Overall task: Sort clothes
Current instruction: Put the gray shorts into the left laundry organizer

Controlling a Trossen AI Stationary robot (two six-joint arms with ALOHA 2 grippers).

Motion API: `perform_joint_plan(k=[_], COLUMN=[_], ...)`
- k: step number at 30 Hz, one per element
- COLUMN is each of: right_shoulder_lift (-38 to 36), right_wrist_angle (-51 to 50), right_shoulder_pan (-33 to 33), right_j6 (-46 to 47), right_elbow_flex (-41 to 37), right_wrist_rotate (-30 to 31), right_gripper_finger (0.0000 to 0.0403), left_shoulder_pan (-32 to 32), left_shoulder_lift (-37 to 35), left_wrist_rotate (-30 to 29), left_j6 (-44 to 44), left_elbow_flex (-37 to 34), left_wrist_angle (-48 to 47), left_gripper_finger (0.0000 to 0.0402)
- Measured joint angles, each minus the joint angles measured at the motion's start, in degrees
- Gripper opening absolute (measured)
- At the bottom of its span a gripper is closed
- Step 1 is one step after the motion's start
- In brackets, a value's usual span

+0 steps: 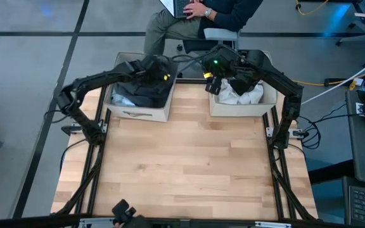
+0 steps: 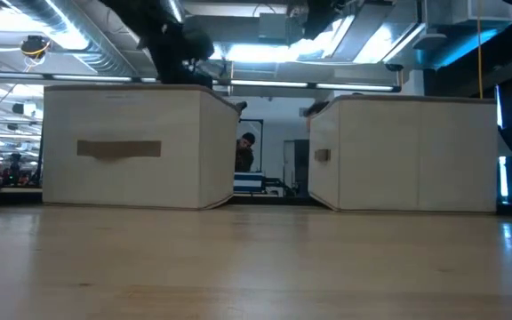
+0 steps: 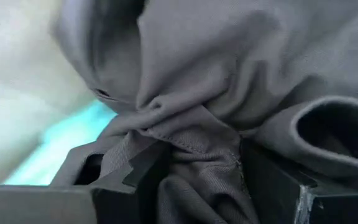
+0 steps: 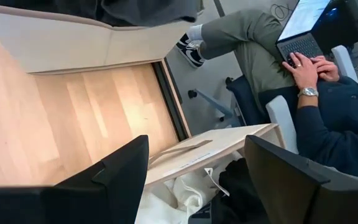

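Both arms are reaching over the two beige square fabric bins at the far edge of the wooden table (image 1: 182, 164).

The left gripper (image 3: 197, 180) is pressing down into the left bin (image 1: 138, 114), its jaws part open with a fold of the large dark grey soft garment (image 3: 229, 74) bunched between them; a turquoise cloth (image 3: 67, 143) is showing beside it. The right gripper (image 4: 197, 180) is hovering above the right bin (image 1: 236, 109), jaws part open and holding nothing, over the white fabric garment (image 1: 243, 95) lying inside. A seated person (image 4: 303, 68) is typing on a laptop (image 4: 303, 31) behind the table.
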Motion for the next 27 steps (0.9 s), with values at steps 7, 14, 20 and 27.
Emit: perform_joint_plan(k=[7,14,20,27], right_shoulder_lift=[0.0,0.0,0.0,0.0], right_wrist_angle=[0.0,0.3,0.3,0.3], right_shoulder_pan=[0.0,0.0,0.0,0.0], right_j6=[0.0,0.0,0.0,0.7], right_elbow_flex=[0.0,0.0,0.0,0.0], right_wrist_rotate=[-0.1,-2.0,-2.0,-2.0], right_gripper_finger=[0.0264,0.0264,0.0264,0.0264], left_shoulder_pan=[0.0,1.2,2.8,3.1], left_shoulder_lift=[2.2,4.0,4.2,-2.1], left_wrist_rotate=[2.7,3.3,4.2,4.8], left_j6=[-0.6,-1.3,-1.3,-0.3], left_elbow_flex=[-9.0,-15.0,-16.0,-13.5], left_wrist_angle=[9.3,16.5,17.9,13.4], left_gripper_finger=[0.0186,0.0186,0.0186,0.0186])
